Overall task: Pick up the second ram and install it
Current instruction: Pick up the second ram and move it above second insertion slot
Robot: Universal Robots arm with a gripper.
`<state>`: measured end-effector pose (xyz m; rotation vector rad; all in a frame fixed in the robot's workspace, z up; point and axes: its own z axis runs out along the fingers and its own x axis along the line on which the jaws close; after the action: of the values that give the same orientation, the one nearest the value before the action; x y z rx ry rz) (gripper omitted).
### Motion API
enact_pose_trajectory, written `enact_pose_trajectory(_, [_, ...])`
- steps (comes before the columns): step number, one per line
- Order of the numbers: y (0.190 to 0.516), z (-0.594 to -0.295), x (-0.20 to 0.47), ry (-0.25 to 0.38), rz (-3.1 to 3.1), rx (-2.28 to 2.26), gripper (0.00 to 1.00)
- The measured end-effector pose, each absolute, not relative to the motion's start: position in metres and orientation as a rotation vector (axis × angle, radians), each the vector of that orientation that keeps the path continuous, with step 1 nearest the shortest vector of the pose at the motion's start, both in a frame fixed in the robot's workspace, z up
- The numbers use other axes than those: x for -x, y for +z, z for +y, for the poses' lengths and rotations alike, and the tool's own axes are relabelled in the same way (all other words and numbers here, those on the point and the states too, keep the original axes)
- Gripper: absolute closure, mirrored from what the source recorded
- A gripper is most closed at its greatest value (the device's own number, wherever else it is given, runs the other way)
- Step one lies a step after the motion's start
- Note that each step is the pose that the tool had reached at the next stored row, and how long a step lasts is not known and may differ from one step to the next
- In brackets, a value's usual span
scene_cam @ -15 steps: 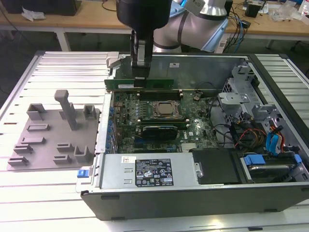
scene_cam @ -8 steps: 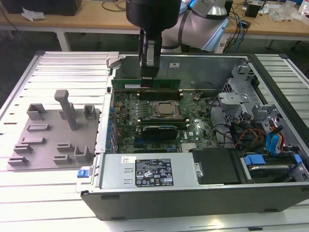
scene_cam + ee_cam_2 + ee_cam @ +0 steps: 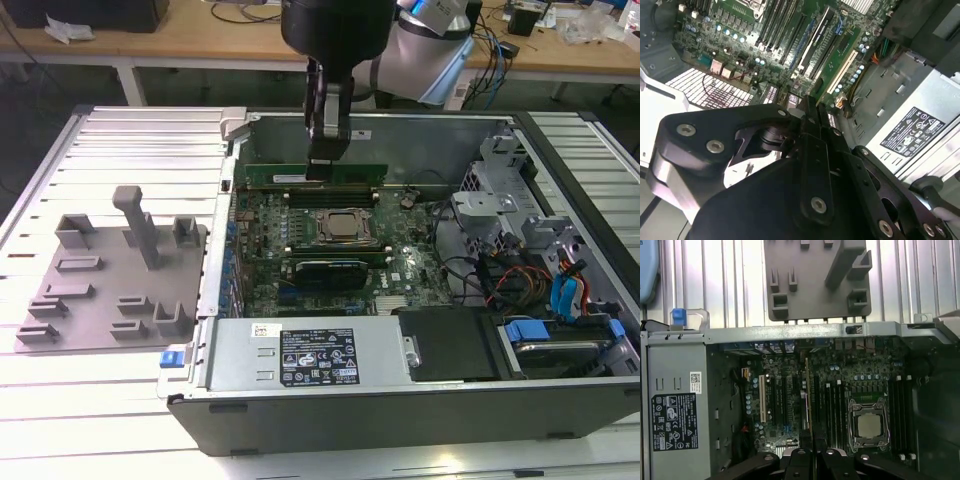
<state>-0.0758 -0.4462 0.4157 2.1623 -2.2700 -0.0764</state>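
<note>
The pick-up half of the job looks done: the second ram [image 3: 350,172] is off the grey tray [image 3: 100,300], which sits on the slatted desk [image 3: 60,400] to the exterior view's left of the open computer case [image 3: 400,420]. The tool [image 3: 322,165] is closed on the stick near the middle of its upper edge. In the exterior view the green board stands on its long edge, level, held high over the motherboard on the power-supply side of the CPU socket [image 3: 345,227].

In the first wrist view the second ram [image 3: 808,390] shows edge-on as 1 thin line running out from the tool [image 3: 813,452], parallel to the slots [image 3: 832,410] beside the CPU socket [image 3: 870,426]. But it is not yet lined up over a slot.

What is left, as I judge it, is to carry it over a slot, line it up, lower it and seat it. The lower edge is hanging well above the slots, and nothing shows latches closed on it.

The arm [image 3: 420,50] reaches in from the far side of the case and points straight down, wrist vertical, fingers together around the stick's thin faces. In the second wrist view the tool [image 3: 810,102] is seen along its closed fingers, with the motherboard [image 3: 790,40] beyond them.
</note>
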Motion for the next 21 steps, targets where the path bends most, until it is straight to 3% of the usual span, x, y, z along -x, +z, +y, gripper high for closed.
enact_pose_trajectory(11, [0.415, -0.445, 0.047, -0.077, -2.269, -2.162, 0.89])
enact_pose_trajectory(21, [0.401, -0.424, 0.035, -0.081, -2.268, -2.160, 0.89])
